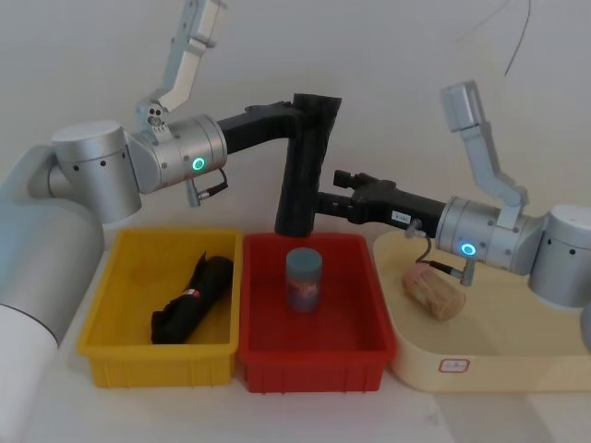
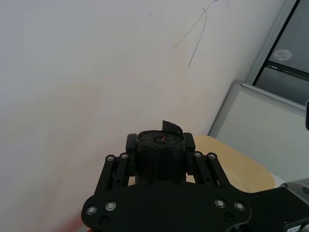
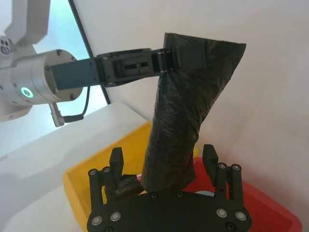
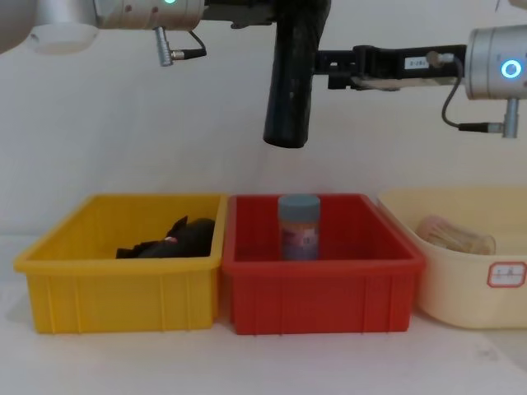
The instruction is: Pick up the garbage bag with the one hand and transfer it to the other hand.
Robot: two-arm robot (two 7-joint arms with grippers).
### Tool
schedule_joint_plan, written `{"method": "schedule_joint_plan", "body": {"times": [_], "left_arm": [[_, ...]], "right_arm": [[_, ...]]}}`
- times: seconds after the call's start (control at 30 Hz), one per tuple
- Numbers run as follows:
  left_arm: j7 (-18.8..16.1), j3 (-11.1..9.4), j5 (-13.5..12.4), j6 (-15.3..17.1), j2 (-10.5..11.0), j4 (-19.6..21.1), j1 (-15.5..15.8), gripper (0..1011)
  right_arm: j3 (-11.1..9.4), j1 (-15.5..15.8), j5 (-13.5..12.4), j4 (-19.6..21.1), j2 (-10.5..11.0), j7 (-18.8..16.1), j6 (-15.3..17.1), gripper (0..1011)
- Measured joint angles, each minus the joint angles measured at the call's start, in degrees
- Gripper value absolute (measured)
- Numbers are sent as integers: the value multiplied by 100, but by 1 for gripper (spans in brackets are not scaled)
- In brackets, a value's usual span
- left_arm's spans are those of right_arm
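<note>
— How did the bins sit?
— The cream tray (image 1: 517,365) stood on the right with a tan roll (image 1: 434,293) in it, the red bin (image 1: 314,355) in the middle held a blue-lidded jar (image 1: 304,280), and the yellow bin (image 1: 157,351) on the left held a crumpled black lump (image 1: 192,299).

— And the garbage bag?
— The garbage bag (image 1: 306,171) hung nearly upright in the air above the red bin's back edge. The left gripper (image 1: 319,106) was clamped on its top end.

— The right gripper?
— The right gripper (image 3: 166,166) reached in from the right at the bag's lower part, its fingers (image 3: 210,157) spread just short of the roll, not pressed onto it.
</note>
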State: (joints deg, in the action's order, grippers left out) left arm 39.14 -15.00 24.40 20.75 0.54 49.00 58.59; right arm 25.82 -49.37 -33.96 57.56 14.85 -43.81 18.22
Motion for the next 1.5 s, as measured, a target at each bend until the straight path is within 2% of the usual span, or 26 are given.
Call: {"method": "schedule_joint_plan", "body": {"times": [0.3, 1.0, 1.5], "left_arm": [[0, 0, -1, 0, 0, 0, 0, 539], [0, 0, -1, 1, -1, 1, 0, 539], [0, 0, 0, 0, -1, 1, -1, 539]], "right_arm": [[129, -203, 77, -386, -130, 21, -113, 1001], [353, -751, 69, -1379, -496, -143, -305, 1001], [458, -1030, 78, -1891, -726, -191, -469, 1001]]}}
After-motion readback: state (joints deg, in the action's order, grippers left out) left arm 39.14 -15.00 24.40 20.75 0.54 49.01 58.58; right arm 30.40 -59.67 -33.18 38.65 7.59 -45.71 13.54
